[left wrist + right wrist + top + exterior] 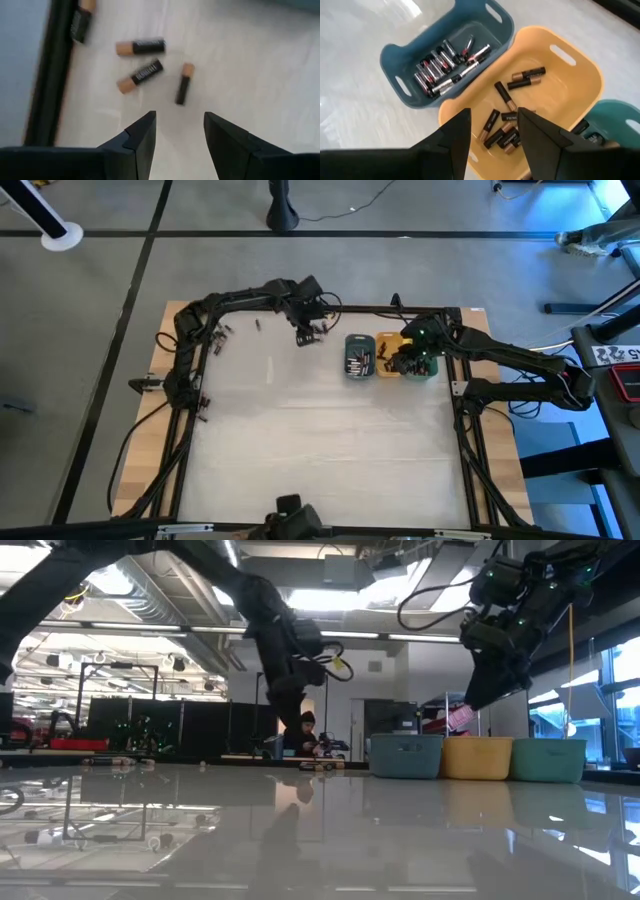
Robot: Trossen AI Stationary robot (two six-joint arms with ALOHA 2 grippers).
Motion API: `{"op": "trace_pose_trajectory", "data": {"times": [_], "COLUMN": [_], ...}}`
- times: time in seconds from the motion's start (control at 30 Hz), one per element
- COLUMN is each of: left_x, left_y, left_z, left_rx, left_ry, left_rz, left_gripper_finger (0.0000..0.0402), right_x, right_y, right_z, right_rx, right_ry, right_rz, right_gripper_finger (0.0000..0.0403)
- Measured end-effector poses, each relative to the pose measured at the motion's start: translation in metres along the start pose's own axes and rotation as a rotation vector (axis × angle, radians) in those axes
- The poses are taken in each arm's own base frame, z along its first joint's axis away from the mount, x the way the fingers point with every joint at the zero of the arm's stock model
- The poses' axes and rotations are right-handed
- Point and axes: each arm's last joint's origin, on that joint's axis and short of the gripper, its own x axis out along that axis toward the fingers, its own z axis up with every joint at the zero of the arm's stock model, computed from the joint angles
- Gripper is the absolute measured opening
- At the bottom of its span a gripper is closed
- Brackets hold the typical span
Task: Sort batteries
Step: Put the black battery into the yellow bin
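Small black, copper-capped batteries (140, 47)

The floor (90, 330) around the table is grey, crossed by dark lines, with a white round-based stand (55, 228) at 10 o'clock and a dark pedestal base (283, 215) with a trailing cable at 12 o'clock. In the low view the room behind is an open workshop with exposed ceiling ducts (150, 590), bright strip lights (190, 628) and dark benches (150, 730). A person (303, 735) sits at a far bench near centre, and daylight enters through a window (620, 690) at 3 o'clock.
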Motion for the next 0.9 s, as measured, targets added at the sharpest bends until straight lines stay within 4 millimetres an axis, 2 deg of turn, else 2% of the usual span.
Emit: {"op": "trace_pose_trajectory", "data": {"times": [0.3,0.43,0.6,0.9], "left_x": [0.017,0.021,0.02,0.055], "left_y": [-0.008,-0.008,0.0,0.001], "left_z": [0.0,-0.005,-0.009,-0.016], "left_rx": [0.172,0.183,0.147,0.134], "left_ry": [-0.079,-0.058,-0.075,-0.015], "left_rz": [0.019,0.009,-0.038,-0.087], "left_gripper_finger": [0.0155,0.0155,0.0155,0.0155], "right_x": [0.0,0.0,0.0,0.0], "right_y": [-0.001,-0.001,-0.001,-0.001], "right_z": [-0.006,-0.007,-0.006,-0.003], "right_rx": [-0.029,-0.031,-0.037,-0.04], "right_ry": [0.062,0.072,0.066,0.031], "right_rz": [0.006,0.003,0.0,-0.008], "right_gripper_finger": [0.0163,0.0162,0.0163,0.0163]}}
